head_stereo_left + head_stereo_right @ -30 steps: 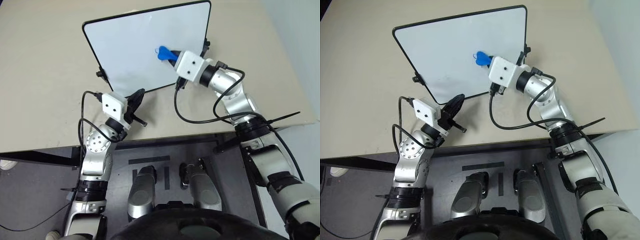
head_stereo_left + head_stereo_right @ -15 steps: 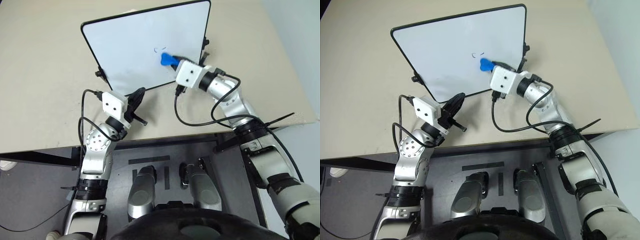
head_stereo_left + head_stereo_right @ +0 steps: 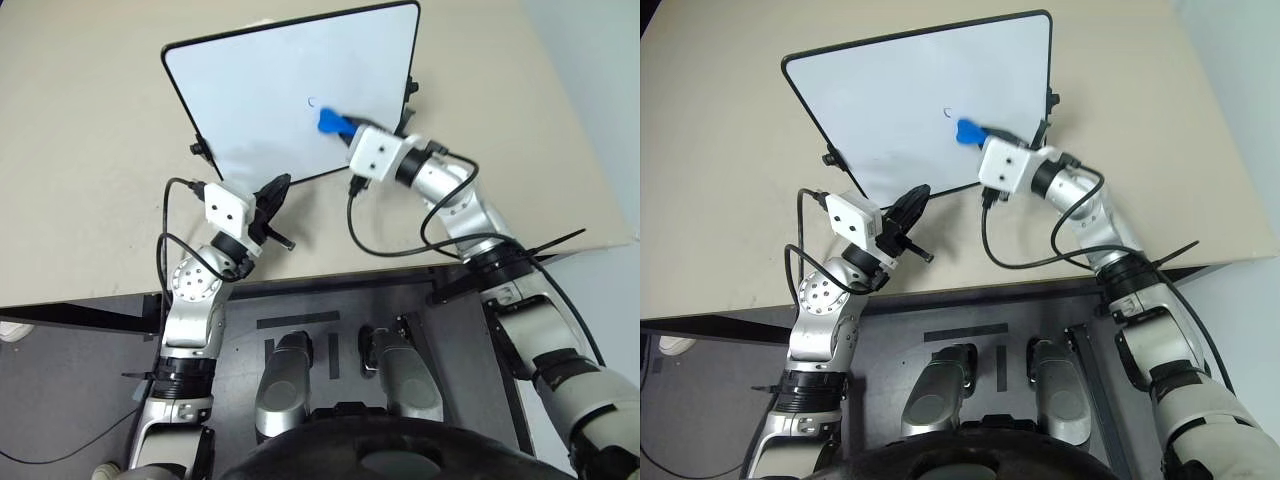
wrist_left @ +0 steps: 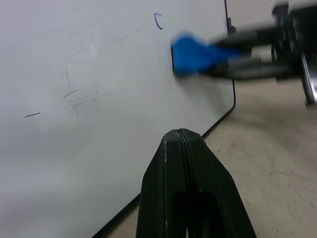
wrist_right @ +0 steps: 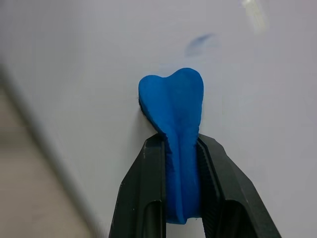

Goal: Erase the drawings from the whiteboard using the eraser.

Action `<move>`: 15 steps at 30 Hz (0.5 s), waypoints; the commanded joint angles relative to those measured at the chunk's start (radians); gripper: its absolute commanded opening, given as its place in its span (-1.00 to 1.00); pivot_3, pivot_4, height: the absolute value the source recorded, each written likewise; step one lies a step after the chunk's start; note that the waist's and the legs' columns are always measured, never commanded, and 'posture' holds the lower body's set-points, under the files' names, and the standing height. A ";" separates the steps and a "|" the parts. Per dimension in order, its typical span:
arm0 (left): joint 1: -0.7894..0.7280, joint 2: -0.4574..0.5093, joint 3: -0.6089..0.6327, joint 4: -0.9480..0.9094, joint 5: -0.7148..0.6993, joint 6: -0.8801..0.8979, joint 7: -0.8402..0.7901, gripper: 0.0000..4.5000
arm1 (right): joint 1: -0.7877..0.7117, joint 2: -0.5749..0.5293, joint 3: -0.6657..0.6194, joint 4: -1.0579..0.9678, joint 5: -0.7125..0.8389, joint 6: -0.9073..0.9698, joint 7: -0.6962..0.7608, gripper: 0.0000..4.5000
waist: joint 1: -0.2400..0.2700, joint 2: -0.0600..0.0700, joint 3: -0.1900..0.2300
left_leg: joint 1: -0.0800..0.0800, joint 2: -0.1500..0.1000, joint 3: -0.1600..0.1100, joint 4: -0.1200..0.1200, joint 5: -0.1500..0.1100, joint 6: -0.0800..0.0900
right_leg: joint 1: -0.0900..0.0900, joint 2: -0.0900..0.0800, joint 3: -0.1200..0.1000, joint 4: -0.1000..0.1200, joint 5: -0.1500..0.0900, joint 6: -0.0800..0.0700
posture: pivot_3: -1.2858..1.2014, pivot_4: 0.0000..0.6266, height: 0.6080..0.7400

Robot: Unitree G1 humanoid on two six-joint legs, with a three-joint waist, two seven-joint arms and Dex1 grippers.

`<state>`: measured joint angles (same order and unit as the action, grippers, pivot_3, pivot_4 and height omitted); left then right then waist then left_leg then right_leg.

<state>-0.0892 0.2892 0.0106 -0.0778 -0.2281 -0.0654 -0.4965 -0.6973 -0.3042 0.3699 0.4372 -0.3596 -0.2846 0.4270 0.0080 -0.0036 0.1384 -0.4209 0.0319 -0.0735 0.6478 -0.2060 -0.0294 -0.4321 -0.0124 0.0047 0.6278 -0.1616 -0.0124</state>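
A small bright-blue bone-shaped eraser (image 5: pixel 173 112) is clamped in the right gripper (image 5: pixel 181 148), pressed on the large black-framed whiteboard (image 3: pixel 250 90) just below 1 small dark-blue pen mark (image 4: pixel 158 21). The left gripper (image 4: pixel 184 144), fingers pressed together and empty, hovers at the board's near edge on the beige table (image 3: pixel 80 150).

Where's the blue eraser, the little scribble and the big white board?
eraser (image 5: pixel 172 106), right wrist view, on its wide blue end.
scribble (image 4: pixel 158 21), left wrist view, on the small dark loop.
whiteboard (image 3: pixel 250 100), left eye view, on its bare white face.
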 commanded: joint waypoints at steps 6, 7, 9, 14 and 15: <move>-0.013 -0.005 -0.006 -0.009 0.005 -0.017 -0.002 -1.00 | -0.087 -0.004 -0.066 -0.035 -0.008 -0.012 -0.085 -0.79 | 0.000 0.000 0.000 | -0.001 0.000 0.000 0.000 0.000 0.000 | -0.001 0.000 0.000 0.000 0.000 0.000 | 0.03 -0.52 1.00; -0.014 -0.005 -0.007 -0.009 0.005 -0.017 -0.003 -1.00 | -0.100 -0.003 -0.075 -0.039 -0.005 -0.016 -0.098 -0.79 | 0.000 0.000 0.000 | -0.001 0.000 0.000 0.000 0.000 0.000 | -0.001 0.000 0.000 0.000 0.000 0.000 | 0.03 -0.52 1.00; -0.015 -0.006 -0.008 -0.007 0.005 -0.017 -0.003 -1.00 | -0.120 0.000 -0.087 -0.050 0.000 -0.025 -0.115 -0.79 | 0.000 0.000 0.000 | -0.001 0.000 0.000 0.000 0.000 0.000 | -0.001 0.000 0.000 0.000 0.000 0.000 | 0.03 -0.52 1.00; -0.014 -0.007 -0.009 -0.007 0.005 -0.019 -0.002 -1.00 | -0.112 0.009 -0.075 -0.058 0.003 -0.027 -0.099 -0.79 | 0.000 0.000 0.000 | -0.001 0.000 0.000 0.000 0.000 0.000 | -0.001 0.000 0.000 0.000 0.000 0.000 | 0.03 -0.52 1.00; -0.015 -0.007 -0.009 -0.005 0.004 -0.019 -0.002 -1.00 | -0.105 0.013 -0.067 -0.052 0.000 -0.026 -0.092 -0.79 | 0.000 0.000 0.000 | -0.001 0.000 0.000 0.000 0.000 0.000 | -0.001 0.000 0.000 0.000 0.000 0.000 | 0.03 -0.52 1.00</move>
<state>-0.0944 0.2881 0.0010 -0.0694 -0.2283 -0.0654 -0.4965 -0.8019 -0.2986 0.3059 0.4104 -0.3664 -0.3034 0.3349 0.0079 -0.0034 0.1385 -0.4218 0.0319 -0.0737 0.6477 -0.2063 -0.0297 -0.4333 -0.0125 0.0047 0.6275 -0.1617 -0.0124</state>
